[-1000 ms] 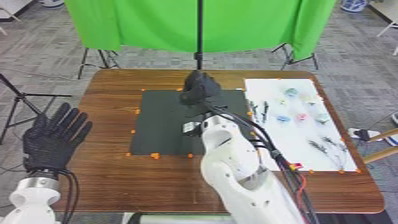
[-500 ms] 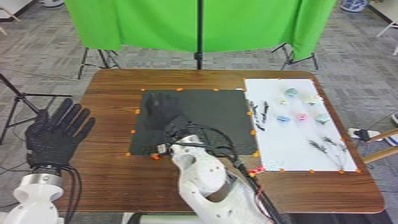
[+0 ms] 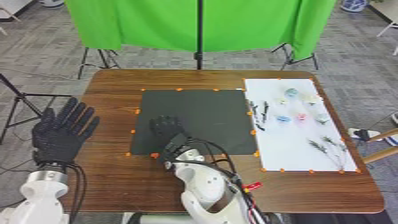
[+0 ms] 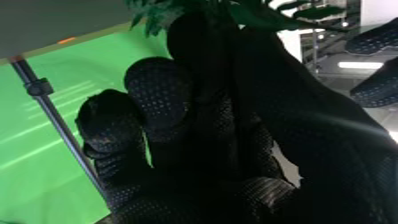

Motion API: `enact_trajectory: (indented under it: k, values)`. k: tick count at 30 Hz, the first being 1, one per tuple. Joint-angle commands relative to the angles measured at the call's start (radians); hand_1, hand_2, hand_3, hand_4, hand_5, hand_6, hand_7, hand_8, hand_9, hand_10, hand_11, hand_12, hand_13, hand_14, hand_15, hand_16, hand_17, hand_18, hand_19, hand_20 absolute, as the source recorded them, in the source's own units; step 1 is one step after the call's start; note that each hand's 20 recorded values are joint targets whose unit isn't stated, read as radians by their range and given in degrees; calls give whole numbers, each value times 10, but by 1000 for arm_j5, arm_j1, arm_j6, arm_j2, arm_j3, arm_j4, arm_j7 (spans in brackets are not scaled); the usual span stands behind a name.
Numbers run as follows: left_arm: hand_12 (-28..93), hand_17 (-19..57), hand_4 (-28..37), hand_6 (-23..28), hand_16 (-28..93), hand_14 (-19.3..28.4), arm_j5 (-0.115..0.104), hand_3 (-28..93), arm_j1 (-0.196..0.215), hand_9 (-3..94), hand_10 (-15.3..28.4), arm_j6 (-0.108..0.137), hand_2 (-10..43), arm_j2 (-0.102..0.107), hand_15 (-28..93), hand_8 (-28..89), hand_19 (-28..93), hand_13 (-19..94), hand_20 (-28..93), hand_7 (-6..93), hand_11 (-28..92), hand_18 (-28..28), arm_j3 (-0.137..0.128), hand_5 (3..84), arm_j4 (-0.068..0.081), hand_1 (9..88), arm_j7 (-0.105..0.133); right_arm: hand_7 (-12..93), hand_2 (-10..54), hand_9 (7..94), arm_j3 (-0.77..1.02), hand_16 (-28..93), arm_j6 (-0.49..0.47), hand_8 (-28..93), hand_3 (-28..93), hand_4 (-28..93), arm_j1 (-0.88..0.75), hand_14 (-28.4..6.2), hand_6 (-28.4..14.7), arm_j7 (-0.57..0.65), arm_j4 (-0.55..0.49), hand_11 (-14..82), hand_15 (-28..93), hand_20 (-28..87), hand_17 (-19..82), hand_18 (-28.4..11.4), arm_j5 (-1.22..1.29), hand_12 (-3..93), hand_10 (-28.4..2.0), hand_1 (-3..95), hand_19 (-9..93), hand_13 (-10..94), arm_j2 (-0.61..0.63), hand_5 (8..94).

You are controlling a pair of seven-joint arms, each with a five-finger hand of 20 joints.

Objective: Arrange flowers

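In the head view my right hand [image 3: 168,128] is over the left part of the black mat [image 3: 218,115]. Dark glove against dark mat hides what it carries there. The right wrist view has my right hand [image 4: 164,115] with finger and thumb pinching leafy greenery [image 4: 164,12] at their tips. My left hand [image 3: 62,132] is open, fingers spread, beside the table's left edge. On the white sheet [image 3: 280,142] lie a pink flower [image 3: 301,117], a blue flower [image 3: 283,119], a pale teal flower [image 3: 291,92], dark twigs [image 3: 264,112] and feathery sprigs [image 3: 322,146].
Small orange tape marks line both mats on the brown table [image 3: 115,110]. A green cloth [image 3: 249,30] hangs beyond the far edge, with a black pole [image 3: 200,40] before it. Another stand [image 3: 18,100] is at the far left.
My right hand has moved left and then back toward the robot, from the black mat's far middle part to its left part. My left hand has shifted slightly right.
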Motion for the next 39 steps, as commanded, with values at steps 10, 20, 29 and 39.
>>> enact_trajectory:
  k: [10, 20, 29, 39]
  values:
    - [133, -57, -283, 76, -34, 151, 1, 725, 8, 403, 142, -7, 149, -2, 368, -94, 395, 313, 134, 137, 200, 167, 7, 459, 9, 259, -8, 527, -95, 719, -113, 496, -66, 127, 806, -283, 10, -172, -37, 153, -78, 324, 719, 411, 396, -259, 30, 515, -148, 556, 923, 600, 47, 665]
    - [131, -58, -283, 76, -42, 157, 0, 727, 10, 408, 144, -6, 139, -8, 376, -96, 394, 314, 133, 142, 204, 167, 8, 462, 8, 268, -8, 401, -95, 527, -98, 387, -34, -158, 896, -283, 9, -226, -74, 160, -77, 569, 809, 444, 369, -274, 57, 317, -235, 447, 932, 533, 42, 595]
    - [123, -55, -283, 75, -54, 154, 11, 728, 15, 406, 144, 0, 143, -9, 379, -96, 385, 309, 133, 139, 203, 161, 3, 465, 4, 266, -9, 239, 22, 498, -83, 313, -403, -131, 862, -244, -7, -275, -40, 51, -230, 309, 795, 488, 211, -277, 11, 210, -245, 329, 834, 347, 51, 609]
    - [124, -52, -283, 73, -53, 145, 25, 730, 9, 402, 141, 7, 151, 4, 378, -97, 384, 309, 137, 145, 211, 157, 37, 463, 11, 260, -28, 181, 38, 460, -132, 297, -629, -129, 841, -238, 8, -284, -33, 130, -269, 200, 763, 551, 187, -284, -32, 189, -279, 353, 804, 288, 27, 635]
